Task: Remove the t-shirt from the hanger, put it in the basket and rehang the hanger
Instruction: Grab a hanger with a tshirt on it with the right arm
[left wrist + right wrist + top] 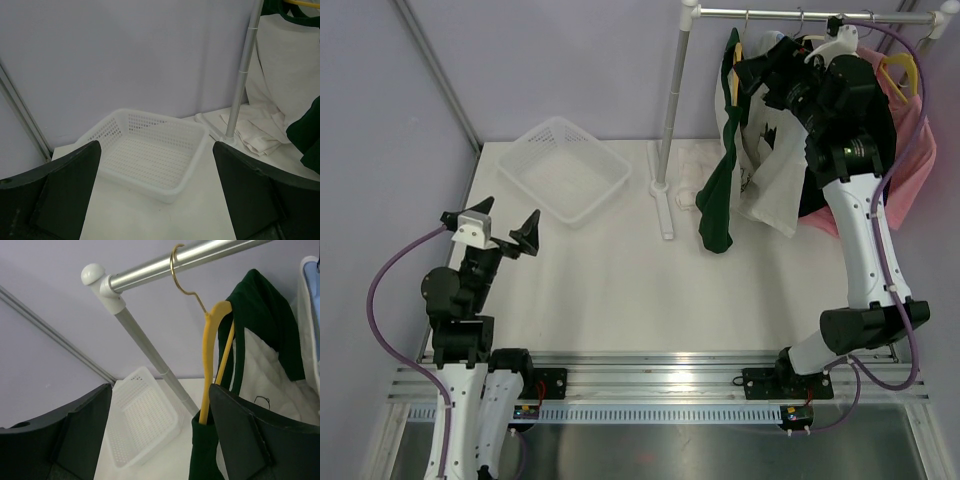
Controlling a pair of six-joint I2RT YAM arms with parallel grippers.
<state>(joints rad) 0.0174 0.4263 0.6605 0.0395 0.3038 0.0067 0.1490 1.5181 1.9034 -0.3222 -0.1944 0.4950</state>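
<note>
White tabletop [620, 290]; we note green-and-white t-shirt [720, 200] on yellow plastic hanger [207, 365], removal not begun; right gripper [160, 390] spread, empty, beside hanger; left gripper [156, 145] spread, idle.

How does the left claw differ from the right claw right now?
The left claw hovers well above the table, while the right claw is up at the rail. The left claw faces the white basket; the right claw faces the yellow hanger carrying the green and white t-shirt. Both are open, clamped on nothing.
</note>
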